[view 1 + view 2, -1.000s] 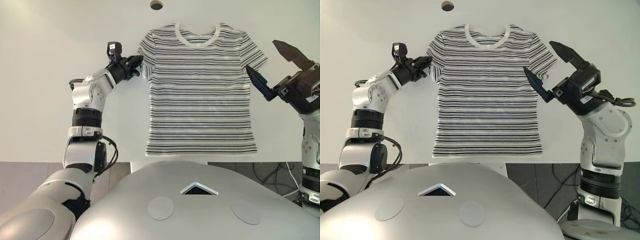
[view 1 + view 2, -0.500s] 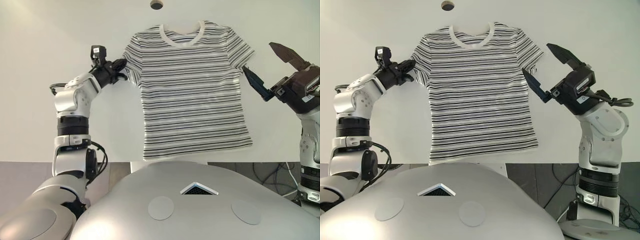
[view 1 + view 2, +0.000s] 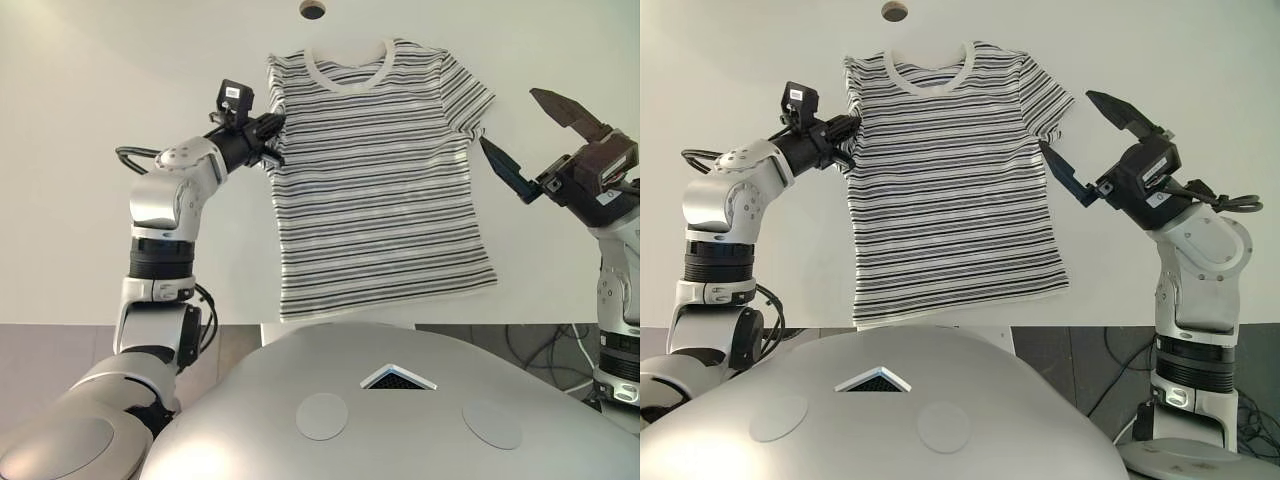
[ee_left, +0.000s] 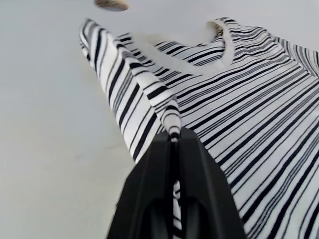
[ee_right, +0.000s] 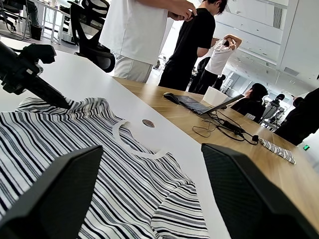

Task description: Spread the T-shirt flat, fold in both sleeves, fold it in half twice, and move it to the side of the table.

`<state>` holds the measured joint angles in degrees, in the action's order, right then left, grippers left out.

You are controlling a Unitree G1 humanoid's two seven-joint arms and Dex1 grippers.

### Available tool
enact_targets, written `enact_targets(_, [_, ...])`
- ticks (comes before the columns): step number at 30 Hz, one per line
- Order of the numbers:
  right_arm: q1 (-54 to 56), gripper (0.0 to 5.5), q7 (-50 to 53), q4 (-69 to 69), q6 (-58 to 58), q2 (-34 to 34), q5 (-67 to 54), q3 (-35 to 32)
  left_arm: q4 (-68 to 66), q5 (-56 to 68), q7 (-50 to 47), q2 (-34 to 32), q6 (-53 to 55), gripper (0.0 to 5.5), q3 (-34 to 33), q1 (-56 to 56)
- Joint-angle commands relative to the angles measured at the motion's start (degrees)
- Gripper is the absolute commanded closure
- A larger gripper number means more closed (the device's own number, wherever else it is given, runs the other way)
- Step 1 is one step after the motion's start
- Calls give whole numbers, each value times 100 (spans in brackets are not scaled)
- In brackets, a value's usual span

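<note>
- One striped T-shirt (image 3: pixel 380 170) with two short sleeves: one sleeve (image 3: pixel 470 95) lies out flat, and the other sleeve (image 4: pixel 124 84) is pinched up in a gripper.
- Two grippers, each with two black fingers: the left gripper (image 3: pixel 272 140), clamped on cloth, and the right gripper (image 3: pixel 508 116), fingers spread wide.
- One white table (image 3: pixel 80 120) under the shirt.
- One round cap (image 3: pixel 313 9) set in that tabletop.
- One wooden table (image 5: pixel 279 174) behind, bearing one open laptop (image 5: pixel 199 103).
- Several black office chairs (image 5: pixel 92 35).

T-shirt (image 4: pixel 239 99): lower half cut off, left wrist view | left claw (image 4: pixel 174 133): seemingly hides pinched edge
</note>
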<state>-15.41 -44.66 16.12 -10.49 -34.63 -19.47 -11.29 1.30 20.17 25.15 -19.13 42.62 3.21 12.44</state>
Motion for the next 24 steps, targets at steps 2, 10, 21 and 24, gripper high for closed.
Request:
enact_targets(2, [43, 178, 58, -137, -106, 121, 246, 165, 144, -207, -261, 205, 407, 549, 316, 348])
enact_targets(10, [-51, 178, 136, -499, -416, 198, 753, 464, -1077, -218, -785, 1091, 1040, 549, 111, 1172])
enact_targets(21, [372, 178, 633, -1242, 236, 396, 663, 389, 935, 1243, -254, 1479, 2025, 438, -651, 983])
enact_targets(24, [752, 178, 977, -1600, 683, 520, 736, 354, 1791, 2204, -85, 1424, 2129, 438, -1450, 961])
